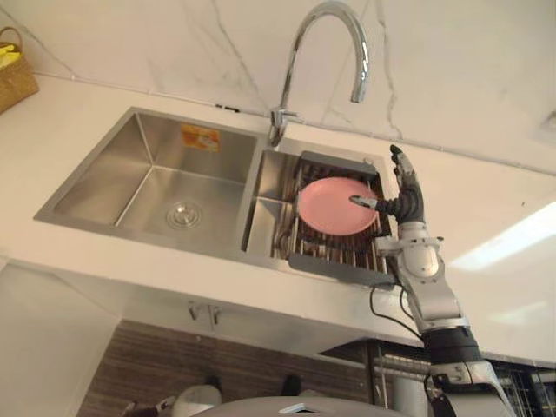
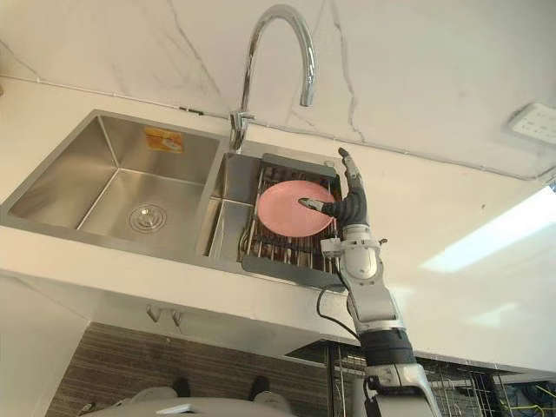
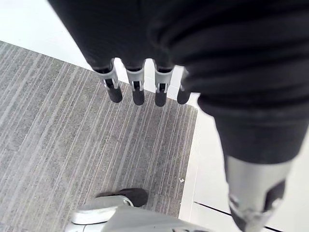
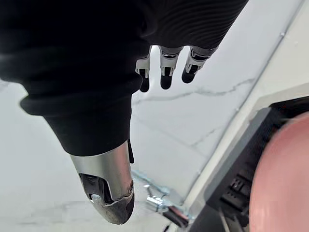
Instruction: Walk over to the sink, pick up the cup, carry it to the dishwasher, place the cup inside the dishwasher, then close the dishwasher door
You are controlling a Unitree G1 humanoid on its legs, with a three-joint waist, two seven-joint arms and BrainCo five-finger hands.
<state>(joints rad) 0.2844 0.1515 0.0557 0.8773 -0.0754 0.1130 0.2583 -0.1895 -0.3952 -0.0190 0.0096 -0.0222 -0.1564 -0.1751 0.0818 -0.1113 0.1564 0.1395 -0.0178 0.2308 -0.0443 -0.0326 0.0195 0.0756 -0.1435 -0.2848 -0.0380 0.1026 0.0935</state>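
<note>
R hand (image 1: 405, 207) is hovering at sink (image 1: 104, 187), fingers spread, gripping nothing, thumb by pink plate (image 1: 326, 210) lying on rack (image 1: 334, 257) in R basin; L hand (image 3: 138, 92) hanging relaxed; pickup & rest pending.

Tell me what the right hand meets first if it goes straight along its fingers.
The right hand, open beside the pink plate, points its fingers at the marble wall behind the sink. Nothing shows in between, so probably the wall, though depth is unclear.
</note>
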